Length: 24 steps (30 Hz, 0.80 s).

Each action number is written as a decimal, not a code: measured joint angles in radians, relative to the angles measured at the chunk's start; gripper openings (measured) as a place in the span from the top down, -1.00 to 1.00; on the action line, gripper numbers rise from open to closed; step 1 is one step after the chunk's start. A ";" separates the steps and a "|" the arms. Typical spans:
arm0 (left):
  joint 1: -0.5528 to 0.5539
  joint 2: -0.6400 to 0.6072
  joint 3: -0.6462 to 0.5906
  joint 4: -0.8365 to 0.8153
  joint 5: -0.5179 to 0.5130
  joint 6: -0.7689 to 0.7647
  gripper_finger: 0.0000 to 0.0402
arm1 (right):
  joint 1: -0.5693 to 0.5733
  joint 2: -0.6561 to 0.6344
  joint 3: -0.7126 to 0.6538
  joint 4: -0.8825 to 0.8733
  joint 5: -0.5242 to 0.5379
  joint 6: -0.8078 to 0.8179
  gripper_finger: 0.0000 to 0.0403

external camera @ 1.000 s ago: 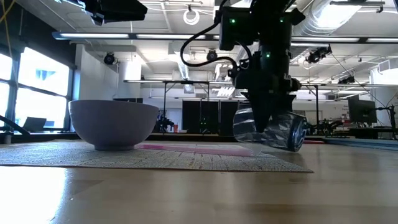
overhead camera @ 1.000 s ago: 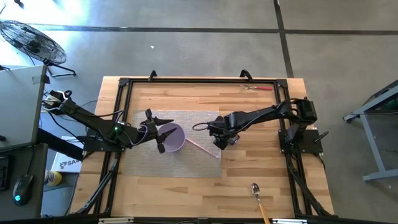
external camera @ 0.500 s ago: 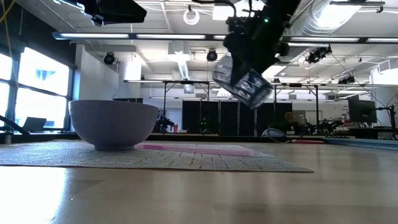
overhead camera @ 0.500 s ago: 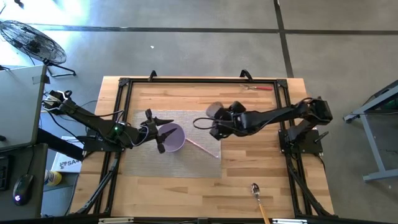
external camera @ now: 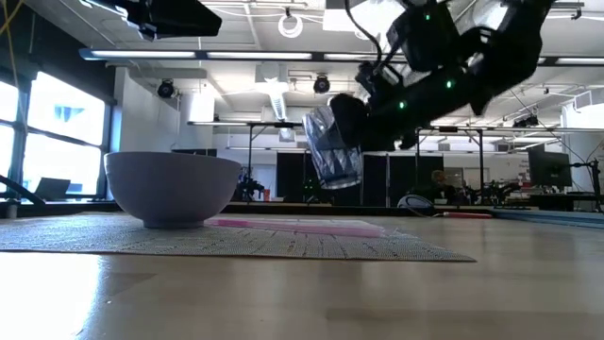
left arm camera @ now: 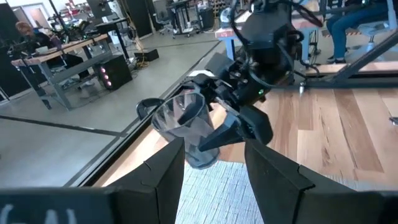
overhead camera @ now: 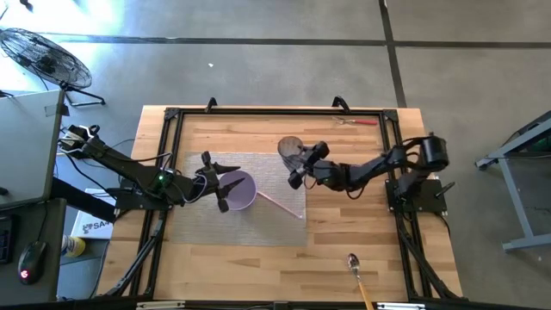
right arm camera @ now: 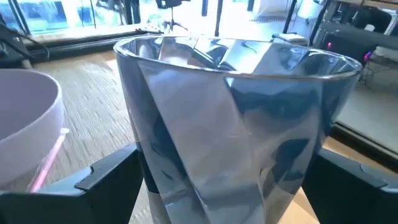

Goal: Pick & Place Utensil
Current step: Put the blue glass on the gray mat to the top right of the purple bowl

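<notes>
Standing at the near edge of the surface, you first meet a wooden-handled spoon lying alone, bowl end pointing inward, well apart from both arms. Whether that or the pink utensil further in is the one meant, I cannot tell.

Further in lies the grey mat, with the pink utensil flat on it, its long axis slanting from the lavender bowl out toward the mat's right edge. The left gripper hangs over the bowl's left side with its fingers spread and empty.

Beyond that, the right gripper holds a clear faceted glass lifted off the surface, nearly upright and tipped only slightly, with its mouth up; the fingers pinch it from either side. It hovers over the mat's far right corner.

What the next move turns on, as I judge it: the pink utensil sits on the nearer side of the glass, between the two arms, with one end touching or just beside the bowl and the other nearest the right arm. The right arm is full, so the left fingers look the freer pair to reach it, approaching across its slanted length.

A red-handled tool rests along the far rail.
</notes>
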 joint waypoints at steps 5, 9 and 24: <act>0.000 0.000 0.000 -0.005 0.006 0.000 0.17 | -0.042 0.137 -0.001 0.148 -0.049 0.006 -0.83; 0.000 0.000 0.000 -0.015 0.025 0.000 0.17 | -0.058 0.206 0.006 0.218 0.012 0.009 -0.84; 0.000 0.000 0.000 -0.028 0.092 0.000 0.17 | -0.069 0.216 0.007 0.224 -0.028 0.054 -0.96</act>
